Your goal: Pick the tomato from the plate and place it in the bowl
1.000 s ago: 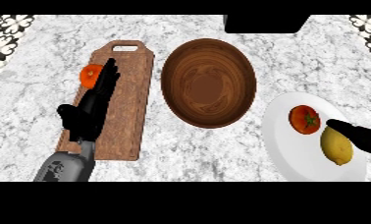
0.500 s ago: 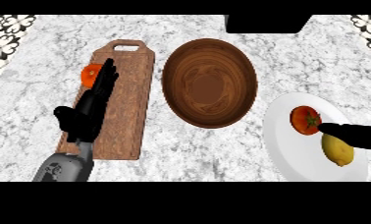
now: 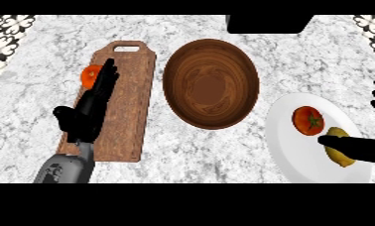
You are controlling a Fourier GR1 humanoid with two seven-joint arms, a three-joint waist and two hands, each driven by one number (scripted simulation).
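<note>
Creeping in from four o'clock, the right hand (image 3: 350, 146) has slid further over the white plate (image 3: 293, 156), its finger state hidden. Head view: tomato (image 3: 308, 120) untouched on the plate at three o'clock, bowl (image 3: 211, 84) at centre holding nothing, so nothing is done. Left hand (image 3: 92, 106) rests with fingers straight at nine o'clock.

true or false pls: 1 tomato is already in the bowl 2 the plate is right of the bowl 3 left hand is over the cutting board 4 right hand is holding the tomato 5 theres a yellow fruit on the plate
1. False. The tomato lies on the white plate; the wooden bowl holds nothing.
2. True.
3. True. The left hand lies open over the cutting board, beside an orange thing.
4. False. The right hand lies over the yellow fruit, apart from the tomato.
5. True.
</note>
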